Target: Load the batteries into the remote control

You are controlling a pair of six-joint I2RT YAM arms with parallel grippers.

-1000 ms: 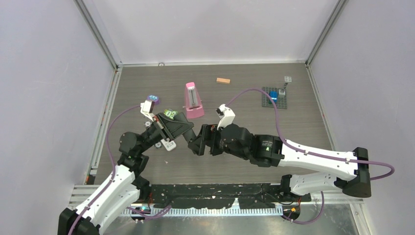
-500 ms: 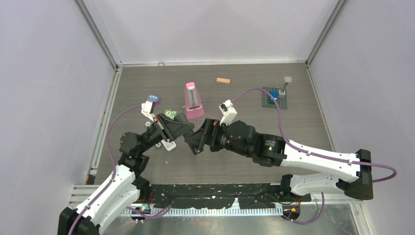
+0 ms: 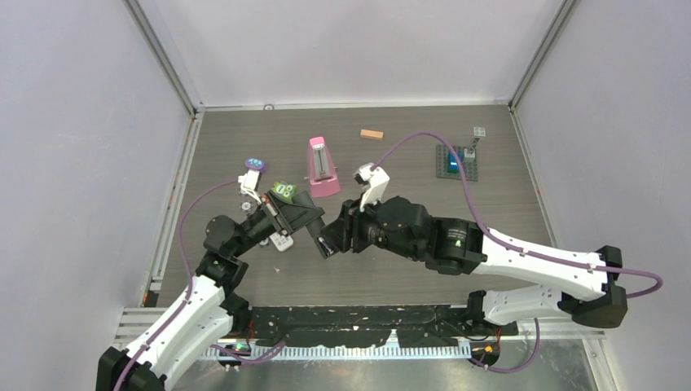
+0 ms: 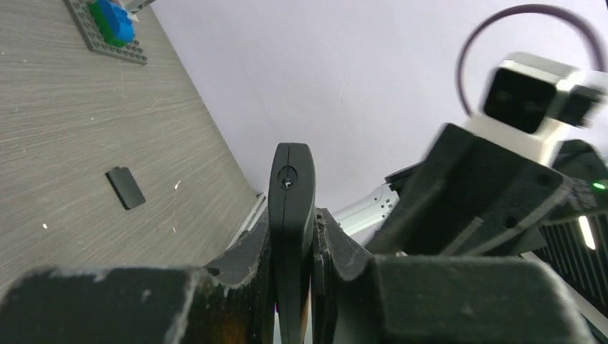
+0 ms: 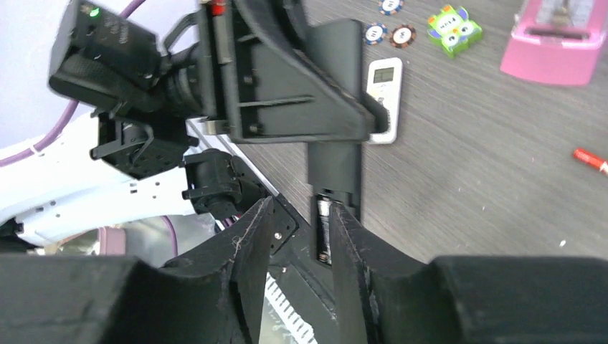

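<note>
Right end effector [image 5: 301,209] moved up, half-closed on nothing, tips at the open end of remote [image 5: 333,168], long axis straight ahead, clamped by left end effector [image 4: 292,236].

Black remote [image 5: 333,172] aloft, bay open

Counter [image 3: 244,130] looks like grey wood-grain laminate, matt, with a few pale specks on it. The remote control [image 4: 290,193] is smooth black plastic with a slight sheen. The left gripper [image 4: 290,233] is matt black too, but rougher, scuffed grey and brownish along the edges. The small white remote [image 5: 383,100] is glossy plastic, same deal with the pink metronome [image 3: 323,167]. The block [image 3: 371,134] looks like bare tan wood. Arm shells [image 3: 530,261] are shiny white plastic, and the frame rails [image 3: 159,49] are dull silver metal.
</note>
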